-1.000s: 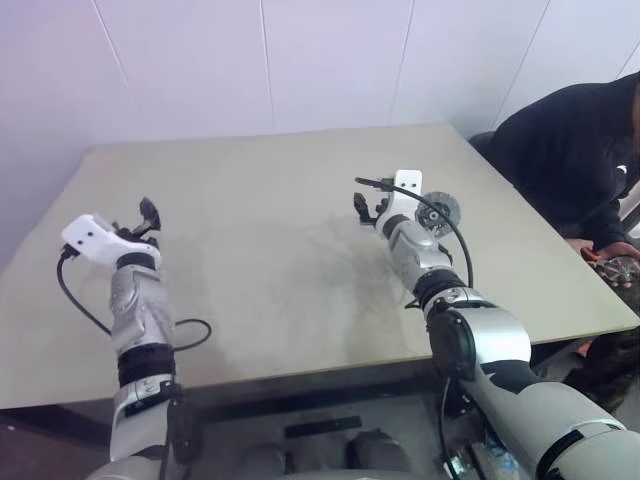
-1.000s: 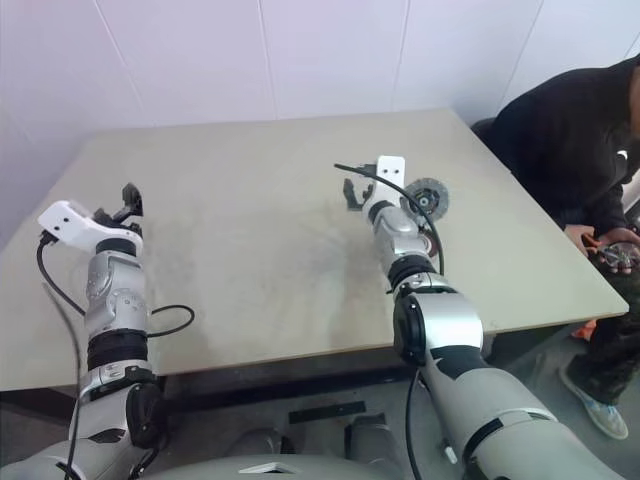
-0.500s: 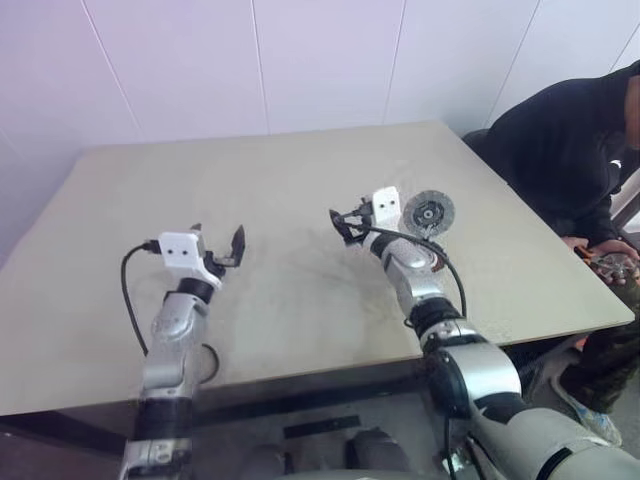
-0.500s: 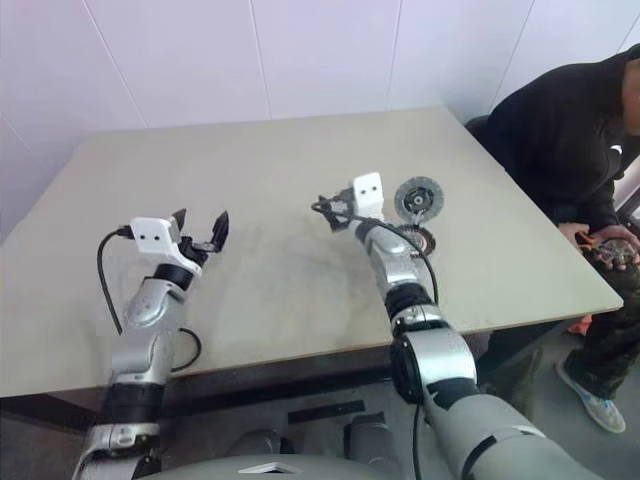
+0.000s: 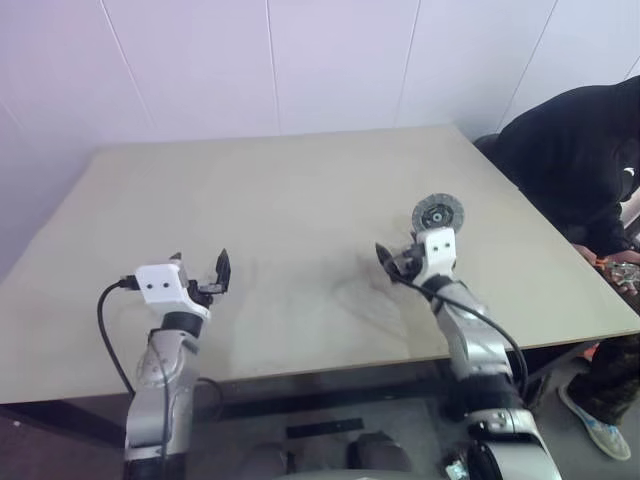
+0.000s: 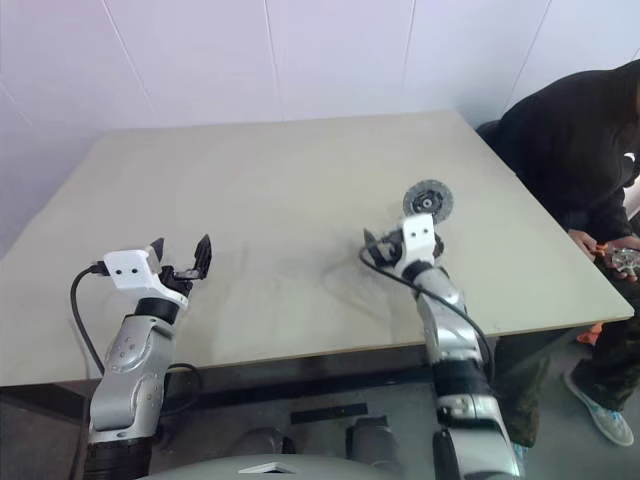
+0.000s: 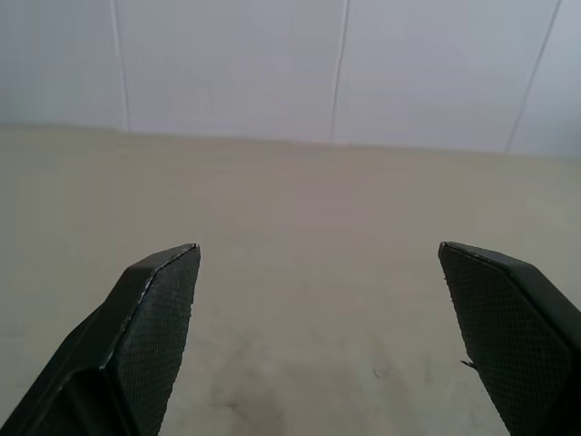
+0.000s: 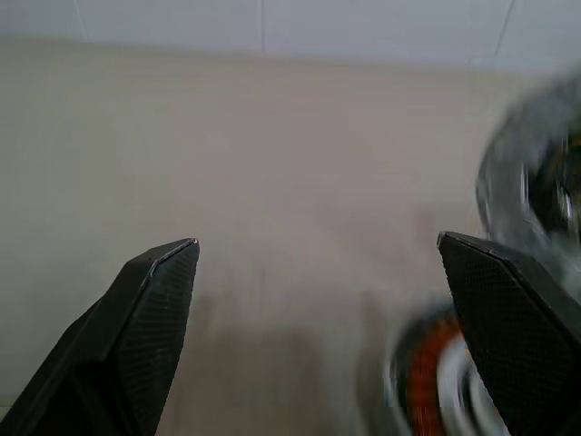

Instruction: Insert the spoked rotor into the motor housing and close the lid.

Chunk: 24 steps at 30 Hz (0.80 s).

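Note:
A round grey disc with a lighter rim and a small hub, the lid, lies flat on the table's right side. In the right wrist view it is a blurred silvery shape, with the copper-wound motor housing nearer to the fingers. From the head, my right wrist hides the housing. My right gripper hovers open and empty just left of and nearer than both parts. Over bare table near the front left, my left gripper is open and empty too. The spoked rotor is out of view.
The beige table has a white wall behind it. A person in dark clothes sits at the right edge, with a hand holding a small metallic thing beyond the table corner.
Both arms have drawn back toward the near edge. The right gripper left its place beside the discs, still open. The left gripper swung inward and sank lower. The camera view shifted slightly.

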### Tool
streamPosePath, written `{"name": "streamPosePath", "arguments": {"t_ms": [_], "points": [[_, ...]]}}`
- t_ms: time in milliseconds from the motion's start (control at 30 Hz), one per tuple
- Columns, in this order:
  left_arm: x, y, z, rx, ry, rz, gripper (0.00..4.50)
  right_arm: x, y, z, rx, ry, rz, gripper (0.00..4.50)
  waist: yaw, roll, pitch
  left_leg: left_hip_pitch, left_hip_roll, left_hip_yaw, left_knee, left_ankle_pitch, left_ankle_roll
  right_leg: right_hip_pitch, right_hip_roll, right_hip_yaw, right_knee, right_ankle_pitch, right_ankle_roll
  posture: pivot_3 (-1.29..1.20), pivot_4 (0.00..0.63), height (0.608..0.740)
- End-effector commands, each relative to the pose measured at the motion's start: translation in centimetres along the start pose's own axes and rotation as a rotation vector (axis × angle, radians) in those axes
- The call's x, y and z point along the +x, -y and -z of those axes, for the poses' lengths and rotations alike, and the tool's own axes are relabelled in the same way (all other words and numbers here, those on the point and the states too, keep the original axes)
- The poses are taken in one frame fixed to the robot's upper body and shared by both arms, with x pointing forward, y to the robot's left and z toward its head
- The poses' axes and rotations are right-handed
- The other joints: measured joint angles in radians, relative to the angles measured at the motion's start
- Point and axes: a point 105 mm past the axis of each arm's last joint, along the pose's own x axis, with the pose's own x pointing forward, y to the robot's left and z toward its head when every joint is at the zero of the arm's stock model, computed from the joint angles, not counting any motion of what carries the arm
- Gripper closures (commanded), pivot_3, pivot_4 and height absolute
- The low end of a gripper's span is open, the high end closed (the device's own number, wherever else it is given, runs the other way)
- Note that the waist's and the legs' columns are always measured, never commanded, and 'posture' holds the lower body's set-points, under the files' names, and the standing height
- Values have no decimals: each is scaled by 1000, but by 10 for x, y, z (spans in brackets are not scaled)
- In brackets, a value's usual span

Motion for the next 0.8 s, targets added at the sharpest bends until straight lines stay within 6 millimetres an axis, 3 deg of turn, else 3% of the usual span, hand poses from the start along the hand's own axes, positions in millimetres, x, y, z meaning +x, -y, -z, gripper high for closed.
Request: {"name": "streamPosePath", "arguments": {"t_ms": [33,300,633,800], "points": [[-6,4,-15,-13,48,16,37,-7,7,-33,-27,85,-10,64,0,0,0,1,0,0,1,0,0,1,1,0,0,0,0,0,0,740],[-2,12,-13,-10,36,41,37,8,-1,-49,-15,130,9,64,-2,1,2,17,6,0,7,0,0,19,12,0,-1,-5,-1,0,0,740],[17,28,-18,-11,76,85,37,21,-6,-40,21,93,28,64,1,1,2,15,6,0,8,-1,2,19,12,1,-3,-3,-3,0,0,740],[16,21,-16,-28,70,67,37,20,-3,-41,13,93,20,64,0,1,2,15,6,0,8,-1,2,19,12,2,-3,-4,-3,0,0,740]]}}
